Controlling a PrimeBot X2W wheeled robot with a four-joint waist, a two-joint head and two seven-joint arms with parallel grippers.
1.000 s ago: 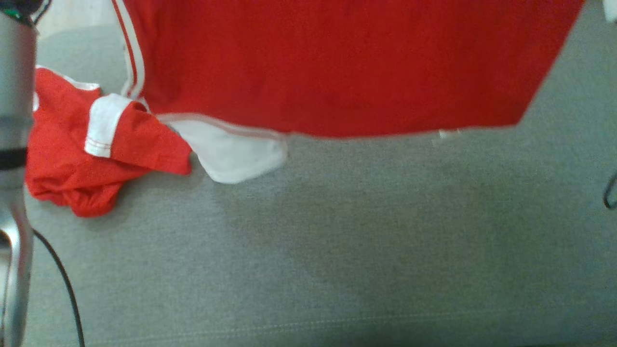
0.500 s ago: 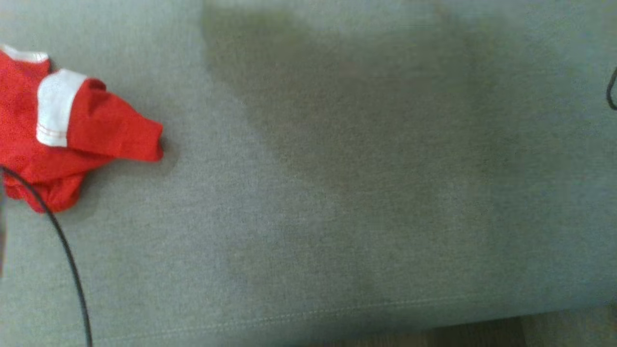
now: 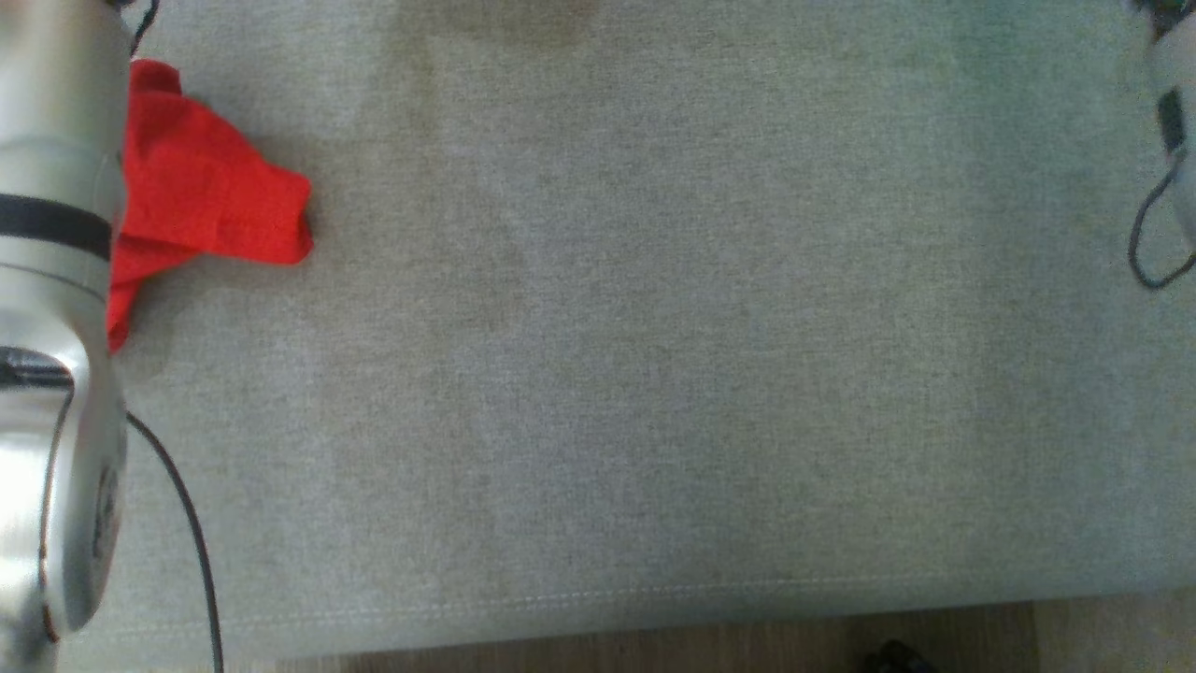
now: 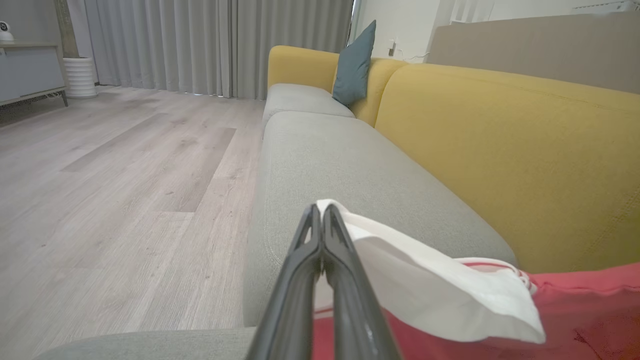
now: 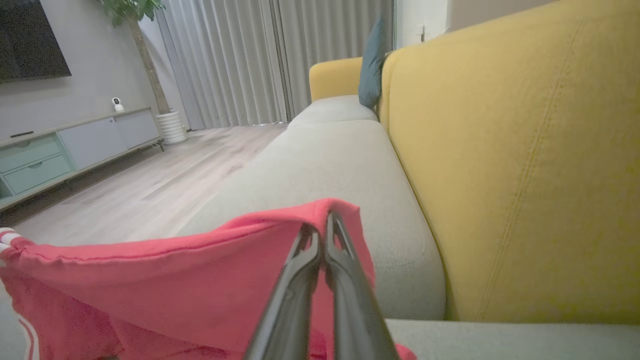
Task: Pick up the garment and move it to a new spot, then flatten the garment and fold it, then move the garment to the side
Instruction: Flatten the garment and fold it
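Head view: a grey woven sofa seat cushion [image 3: 654,327] runs across most of the frame. At upper left a crumpled red cloth heap [image 3: 206,206] lies on it, partly behind a silvery forearm [image 3: 56,280] at the left edge. Whether the heap is part of the held garment, I cannot tell. A thin black cable [image 3: 194,533] curves through the lower left.

Left wrist view: the left gripper [image 4: 320,212] sits at bottom centre, jaws pinched together on the white edge of a red fabric garment with a white panel [image 4: 425,285]. The cloth trails to the lower right. Mustard-yellow backrest [image 4: 500,150] at right, teal pillow [image 4: 354,65] top centre, pale wood floor [image 4: 125,175] at left.

Right wrist view: the right gripper [image 5: 322,227] has its jaws clamped on a red hem fold — the garment [image 5: 175,280] spreads to the lower left.
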